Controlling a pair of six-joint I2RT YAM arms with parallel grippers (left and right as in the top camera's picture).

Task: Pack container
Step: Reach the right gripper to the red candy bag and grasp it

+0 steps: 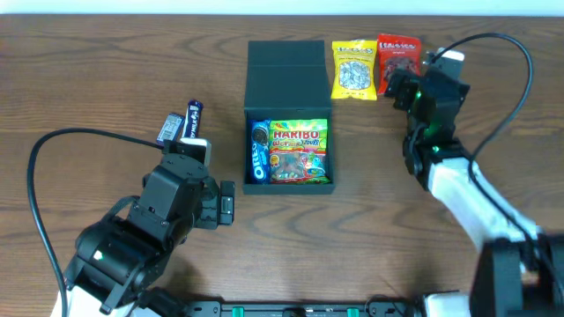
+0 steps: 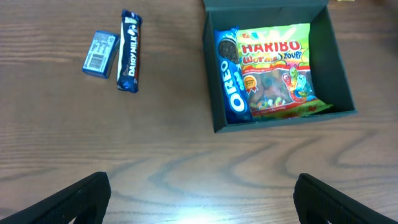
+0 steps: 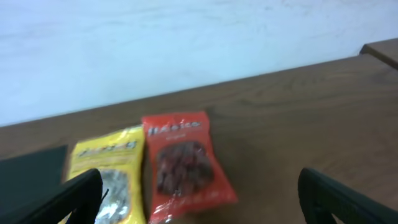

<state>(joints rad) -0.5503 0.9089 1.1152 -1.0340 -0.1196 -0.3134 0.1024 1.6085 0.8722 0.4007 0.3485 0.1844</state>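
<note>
The container [image 1: 333, 150] is a dark square box in the middle of the table, its flap lid [image 1: 286, 66] folded back. An Oreo pack [image 1: 259, 151] and a Haribo bag [image 1: 298, 150] lie inside it. In the left wrist view the container [image 2: 334, 62] sits upper right, holding the Oreo pack [image 2: 231, 81] and the Haribo bag [image 2: 277, 68]. My left gripper [image 2: 202, 182] hangs open over bare wood, near and left of the box [image 1: 192, 160]. My right gripper [image 1: 407, 88] is open beside a red packet [image 3: 183, 162] and a yellow packet [image 3: 112, 168], holding nothing [image 3: 199, 177].
A Dairy Milk bar [image 1: 192, 119] and a small blue box [image 1: 167, 129] lie left of the container; the left wrist view shows the bar [image 2: 129, 53] and the blue box [image 2: 101, 54] upper left. The yellow packet [image 1: 353, 70] and red packet [image 1: 397, 57] lie near the table's far edge.
</note>
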